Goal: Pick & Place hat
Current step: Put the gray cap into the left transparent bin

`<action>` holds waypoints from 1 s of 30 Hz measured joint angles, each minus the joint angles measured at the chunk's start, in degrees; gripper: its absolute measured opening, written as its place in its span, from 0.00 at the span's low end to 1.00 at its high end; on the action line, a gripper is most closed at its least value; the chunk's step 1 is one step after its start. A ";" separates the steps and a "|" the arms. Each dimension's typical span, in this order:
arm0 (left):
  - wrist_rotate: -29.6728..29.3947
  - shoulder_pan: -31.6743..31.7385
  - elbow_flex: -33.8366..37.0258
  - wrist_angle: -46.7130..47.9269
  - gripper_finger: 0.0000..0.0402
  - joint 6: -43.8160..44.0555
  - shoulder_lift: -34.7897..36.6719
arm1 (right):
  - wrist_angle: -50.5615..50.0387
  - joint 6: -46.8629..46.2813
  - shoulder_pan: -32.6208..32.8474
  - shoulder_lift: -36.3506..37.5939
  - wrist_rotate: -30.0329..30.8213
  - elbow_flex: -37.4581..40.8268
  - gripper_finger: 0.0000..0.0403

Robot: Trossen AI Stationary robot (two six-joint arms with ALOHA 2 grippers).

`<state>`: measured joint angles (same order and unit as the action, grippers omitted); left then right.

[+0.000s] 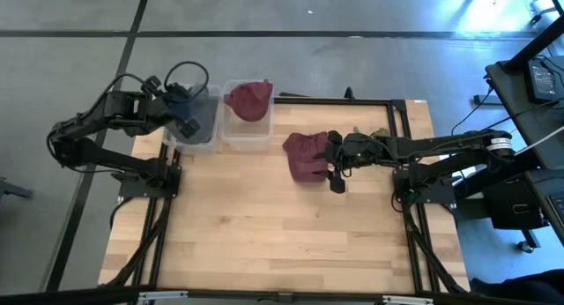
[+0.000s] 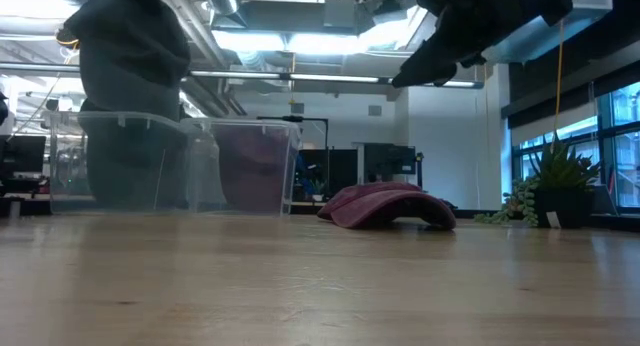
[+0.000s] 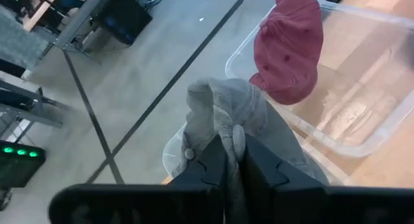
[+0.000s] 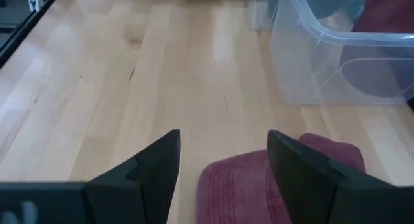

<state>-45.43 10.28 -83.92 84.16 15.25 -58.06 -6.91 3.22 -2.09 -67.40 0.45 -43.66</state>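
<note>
The left gripper [image 3: 234,160] is clamped on a grey fabric hat [image 3: 226,114] above the left clear plastic bin [image 1: 201,127]. The right gripper [image 4: 223,160], fingers apart, hovers over a maroon fabric hat [image 1: 306,155] on the wooden counter [image 1: 264,226]; another maroon hat [image 1: 249,99] sits in the right bin [image 1: 247,136]

High view straight down; low view table-level; both share bins [image 1: 231,120].

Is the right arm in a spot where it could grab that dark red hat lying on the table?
Probably yes. The right gripper hangs part open well above the red hat on the table, with nothing between them. The left gripper is off at the bins, shut on a grey hat.
</note>
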 joint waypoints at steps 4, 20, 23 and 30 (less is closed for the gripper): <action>-2.09 0.00 -0.12 0.00 0.05 -2.91 0.59 | 0.81 0.02 0.00 0.00 0.00 0.00 0.57; 3.29 -0.16 -0.22 -1.70 0.05 -1.80 0.50 | 2.83 0.42 0.00 0.00 0.00 0.00 0.57; 4.70 -0.53 1.70 -2.08 0.05 0.23 -0.40 | 2.81 0.46 0.00 0.00 0.00 0.00 0.57; 6.87 -0.55 6.61 -2.12 0.05 8.46 -1.28 | 2.79 1.72 0.00 0.00 0.00 0.00 0.57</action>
<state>-38.56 9.74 -77.31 82.04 23.71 -59.35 -4.12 4.95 -2.09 -67.40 0.45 -43.66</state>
